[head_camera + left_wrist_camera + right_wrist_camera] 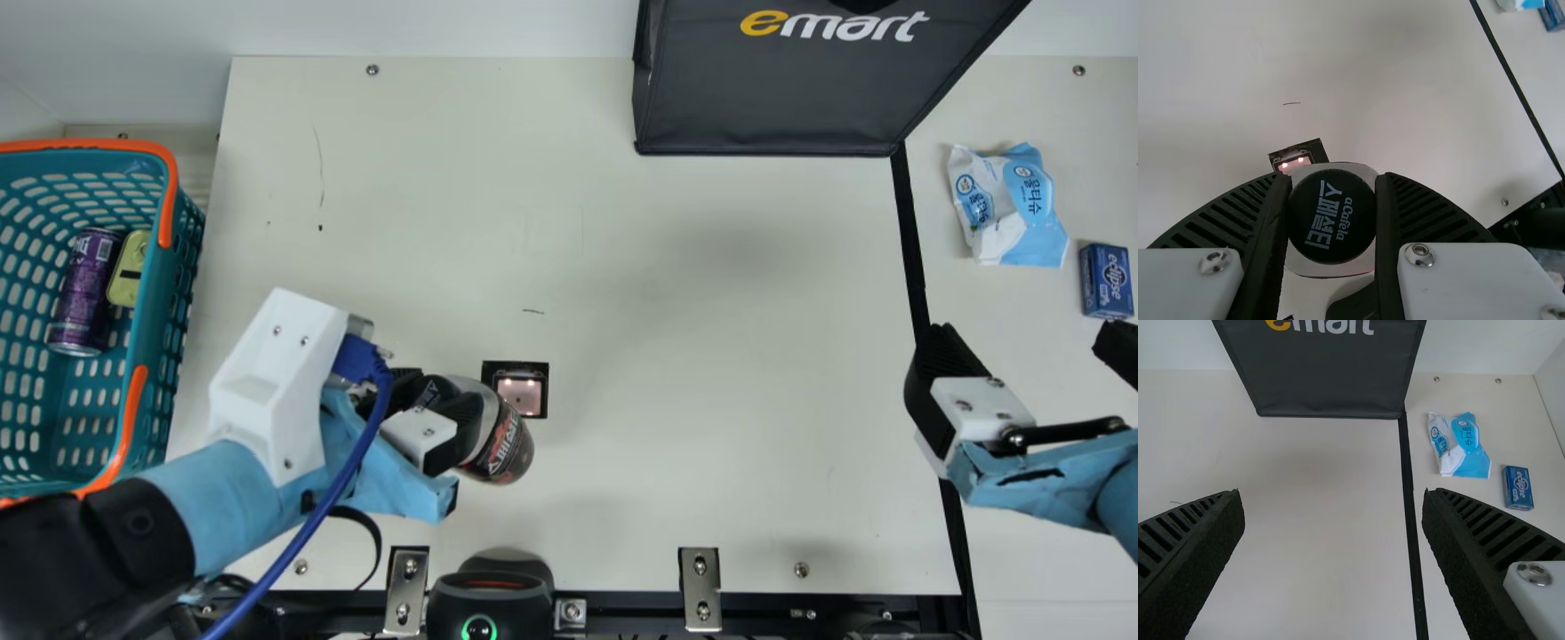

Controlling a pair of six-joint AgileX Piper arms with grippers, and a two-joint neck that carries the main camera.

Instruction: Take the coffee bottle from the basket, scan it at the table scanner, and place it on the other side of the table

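Observation:
In the main view my left gripper [433, 404] is shut on the coffee bottle [505, 444], which hangs tilted beside the table scanner [522, 391]. The left wrist view shows the bottle's black cap [1331, 217] between the two fingers of my left gripper [1331, 220], with the scanner [1295, 159] partly behind the bottle. Over the right part of the table, my right gripper [1031, 356] stands open in the main view. Nothing is between the fingers of my right gripper [1333, 513] in the right wrist view. The basket [164, 329] stands at the far left.
A purple can [84, 289] and a yellow item [131, 267] lie in the basket. A dark bag [773, 98] stands at the back. Beyond the black line are a wipes pack [1009, 209] and a small blue box [1107, 280]. A black device [489, 596] sits at the front edge.

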